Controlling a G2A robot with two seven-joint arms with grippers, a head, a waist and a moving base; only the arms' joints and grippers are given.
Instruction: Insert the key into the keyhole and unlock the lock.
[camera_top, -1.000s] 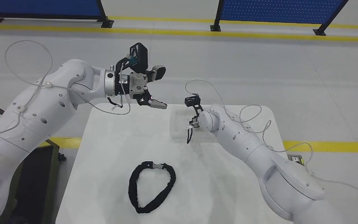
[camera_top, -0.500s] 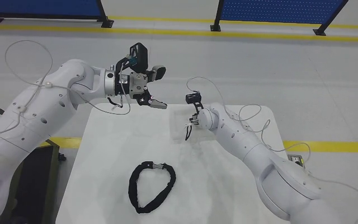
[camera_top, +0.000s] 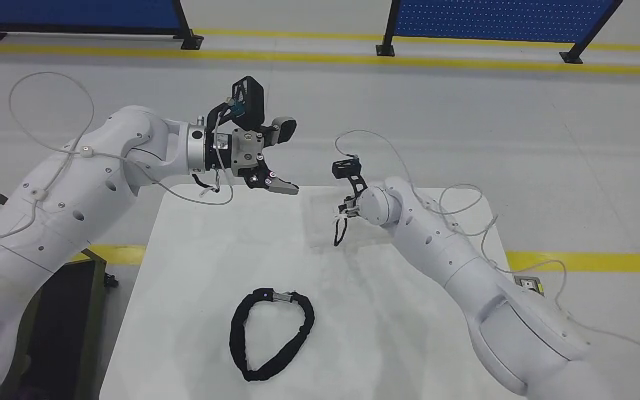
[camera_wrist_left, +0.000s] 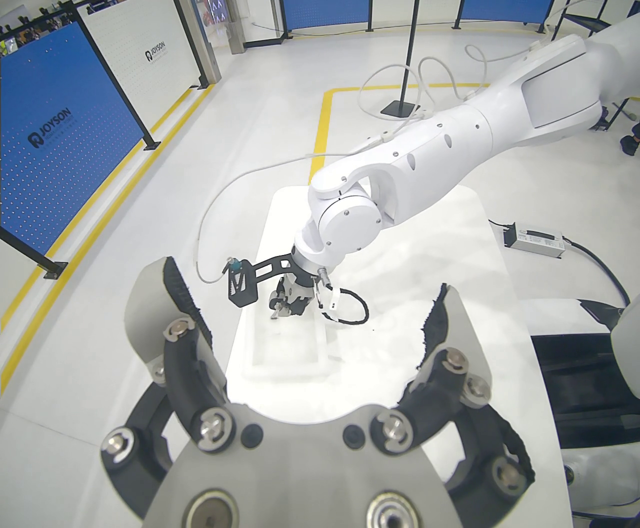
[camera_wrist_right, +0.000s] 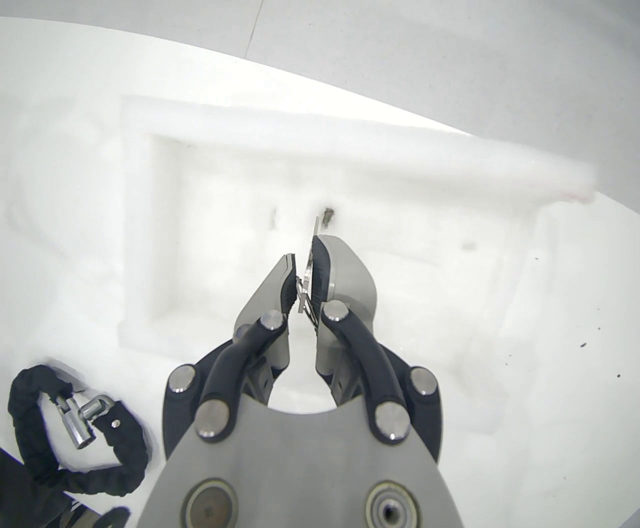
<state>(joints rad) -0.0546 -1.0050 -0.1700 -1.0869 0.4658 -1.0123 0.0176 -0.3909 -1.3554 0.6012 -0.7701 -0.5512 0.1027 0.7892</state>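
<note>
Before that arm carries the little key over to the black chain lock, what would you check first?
1. Right jaws gripping the key: ok, its tip pokes out past them.
2. That key lifted free of the white foam tray: ok.
3. The chain lock lying uncovered on the table: ok.
4. Keyhole in the metal lock barrel turned toward the key: cannot tell, too small.
5. Left jaws steadying the chain lock: not ok, they are open and away from it, over the table's far edge.
</note>
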